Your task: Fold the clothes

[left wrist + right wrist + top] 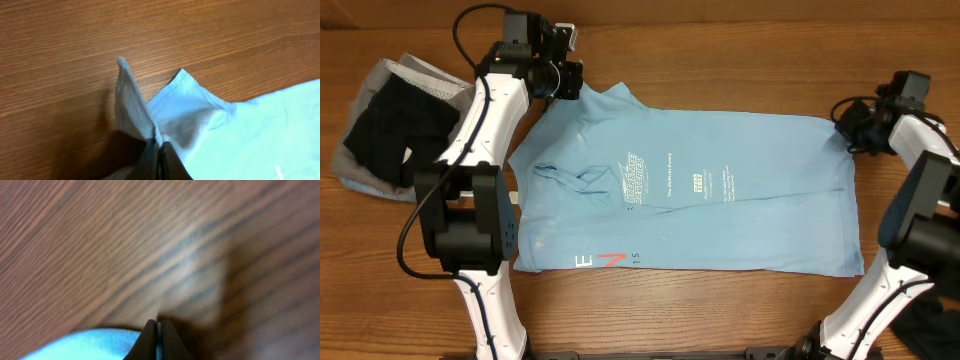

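My left hand (563, 75) sits at the upper left of the overhead view, its fingers pressed together on a corner of the light-blue T-shirt (690, 190). In the left wrist view that hand (159, 155) pinches a finely ribbed strip of cloth that stands up in a thin pointed flap, with a second soft, triangular fold splayed beside it on the desk (75, 45). My right hand (850, 125) is at the shirt's upper right corner. Its wrist view is blurred, but the dark fingers of the hand (157, 340) are closed tight, with blue cloth running into the seam between them. The shirt lies spread flat across the middle of the desk, roughly rectangular and matte, with shallow wrinkles and a puckered crease near its left end. White lettering (638, 180) sits at its centre and a small red mark (610, 261) near its lower edge. Its lower hem is straight. The desk is smooth brown wood grain, bare above and below the shirt. At the far left a crumpled black garment (385, 125) lies on a grey garment (350, 165), apart from the shirt.
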`<state>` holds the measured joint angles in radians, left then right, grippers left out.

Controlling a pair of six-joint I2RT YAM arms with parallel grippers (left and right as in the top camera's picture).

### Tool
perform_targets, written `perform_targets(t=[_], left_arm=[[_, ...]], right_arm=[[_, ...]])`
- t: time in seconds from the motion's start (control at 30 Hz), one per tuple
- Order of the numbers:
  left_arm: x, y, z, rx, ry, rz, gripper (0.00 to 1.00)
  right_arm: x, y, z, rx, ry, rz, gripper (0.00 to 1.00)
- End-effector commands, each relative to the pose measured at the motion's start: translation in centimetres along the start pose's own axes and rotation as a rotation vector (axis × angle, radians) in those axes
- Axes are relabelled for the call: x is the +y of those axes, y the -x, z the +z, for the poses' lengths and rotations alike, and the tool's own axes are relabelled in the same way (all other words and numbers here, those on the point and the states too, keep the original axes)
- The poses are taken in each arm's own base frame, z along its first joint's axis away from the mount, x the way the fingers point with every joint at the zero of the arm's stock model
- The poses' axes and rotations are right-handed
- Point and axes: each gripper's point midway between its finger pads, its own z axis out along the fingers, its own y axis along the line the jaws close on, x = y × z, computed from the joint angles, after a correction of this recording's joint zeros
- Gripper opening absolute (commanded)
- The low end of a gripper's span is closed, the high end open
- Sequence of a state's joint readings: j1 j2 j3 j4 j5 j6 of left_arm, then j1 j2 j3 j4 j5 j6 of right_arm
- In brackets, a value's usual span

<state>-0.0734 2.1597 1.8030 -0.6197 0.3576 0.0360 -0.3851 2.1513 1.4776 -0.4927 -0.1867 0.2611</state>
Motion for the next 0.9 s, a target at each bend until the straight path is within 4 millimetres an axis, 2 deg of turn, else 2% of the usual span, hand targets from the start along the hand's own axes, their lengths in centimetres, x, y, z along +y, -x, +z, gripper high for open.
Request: perform_targets(t=[0.0,0.07,0.23,0.37,0.5,0.63,0.87], left_arm=[[-0.7,2.2,-4.3,-0.066,0.059,0.062,0.04],[-0.6,2.0,-5.9,-0.052,0.104,0.061,0.04],[-0.4,-0.4,-7.2,0.043,0.141,0.048,0.04],[0.6,-3.3,-7.8,0.161,0.203,0.019,0.04],[1.4,-5.9,-8.6,0.271,0.246,-0.007,0.04],[1.6,-7.8,-9.3,0.348,0.244,-0.039,0.04],[2.2,-11.2,-11.2,0.487,0.245,-0.103,0.04]], right_arm=[[2.2,2.3,-5.4,-0.078,0.078,-0.01,0.04],[2.5,2.3,-7.6,-0.085,0.078,-0.009,0.04],[2.2,1.0,-10.1,-0.041,0.058,0.012,0.04],[0.4,-0.7,-10.8,0.035,0.016,0.112,0.04],[-2.6,-2.4,-11.5,0.116,-0.035,0.254,0.04],[-4.8,-3.4,-12.2,0.163,-0.062,0.32,0.04],[-5.9,-4.8,-12.9,0.221,-0.078,0.367,0.04]])
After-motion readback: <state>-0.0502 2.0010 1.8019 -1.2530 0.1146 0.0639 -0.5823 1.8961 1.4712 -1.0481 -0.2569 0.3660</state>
